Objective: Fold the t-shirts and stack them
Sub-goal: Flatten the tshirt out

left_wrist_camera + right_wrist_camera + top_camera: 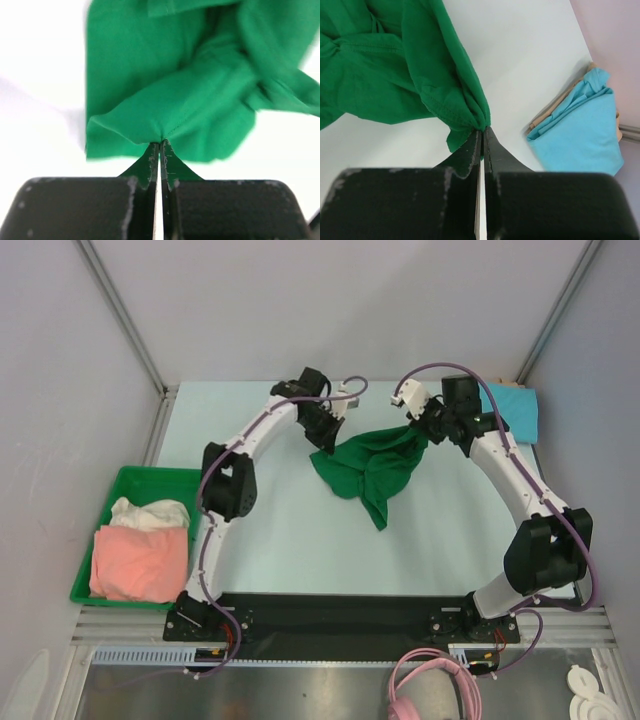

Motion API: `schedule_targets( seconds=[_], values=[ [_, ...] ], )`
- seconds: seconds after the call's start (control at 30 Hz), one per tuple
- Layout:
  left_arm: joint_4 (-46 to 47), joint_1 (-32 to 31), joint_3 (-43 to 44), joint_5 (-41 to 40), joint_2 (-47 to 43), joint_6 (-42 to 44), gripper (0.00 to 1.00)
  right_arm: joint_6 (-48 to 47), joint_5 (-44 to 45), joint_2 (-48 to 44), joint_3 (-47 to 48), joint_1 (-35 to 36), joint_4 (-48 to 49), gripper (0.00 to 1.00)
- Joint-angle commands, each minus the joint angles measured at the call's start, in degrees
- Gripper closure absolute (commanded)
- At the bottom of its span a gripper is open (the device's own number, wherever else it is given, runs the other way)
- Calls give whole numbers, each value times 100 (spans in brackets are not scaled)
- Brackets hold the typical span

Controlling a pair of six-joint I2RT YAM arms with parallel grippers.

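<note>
A crumpled dark green t-shirt (370,468) lies at the middle back of the table, hanging between both grippers. My left gripper (324,433) is shut on a pinch of its left edge; in the left wrist view the cloth (190,95) bunches right at the tips (160,143). My right gripper (424,430) is shut on its upper right hem (445,100), pinched at the tips (482,130). A folded turquoise t-shirt (512,410) (582,137) lies at the back right corner. A salmon-pink t-shirt (140,562) and a white t-shirt (150,512) lie in the tray.
A rigid bright green tray (125,480) sits at the left edge of the table. A tan layer (560,106) shows under the turquoise shirt. Grey walls close in the back and both sides. A pair of pink headphones lies below the arm bases.
</note>
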Motion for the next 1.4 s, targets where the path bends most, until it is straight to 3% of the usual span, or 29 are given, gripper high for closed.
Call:
schedule_targets(
  seconds=[0.0,0.27,0.47,0.53,0.7,0.8,0.87,0.97,1.07,1.27,1.3,1.33,1.37],
  values=[
    [136,311,-390,285,-1754,-48,100,83,164,-294,48,-102,283,100],
    [-330,585,-1630,-189,-3652,610,100,469,164,-505,354,-286,380,100],
    [-1356,593,-1587,-1006,-4831,1322,100,1163,-275,-1039,1261,-392,-751,100],
    [-1752,611,-1981,-1156,-5347,1480,99,1270,-346,-1391,1095,-392,-955,100],
    [-1701,611,-3536,-1876,-6536,1753,100,1121,-153,-2638,295,-357,-1552,100],
    [-1597,663,-3748,-2376,-7116,1920,100,963,-240,-3096,259,-366,-2070,100],
    [-1325,690,-4064,-2509,-7449,1982,100,1032,-197,-3239,75,-357,-1881,100],
    [-718,699,-4732,-2702,-7225,2000,100,1322,-38,-3126,-285,-479,-1319,100],
    [-77,760,-4936,-2669,-6671,1825,100,1541,-415,-2590,-496,-752,-801,100],
    [1102,1269,-4402,-2554,-4335,1298,99,2034,-785,-827,-620,-1068,316,100],
    [1137,1383,-3825,-2684,-3992,1105,93,2043,-750,-526,-507,-1112,414,100],
    [1042,1445,-3419,-2764,-3266,973,74,2043,-733,-253,-349,-1139,467,100],
    [876,1516,-2989,-2687,-2981,850,72,2069,-706,-16,-174,-1165,477,100]
  ],
)
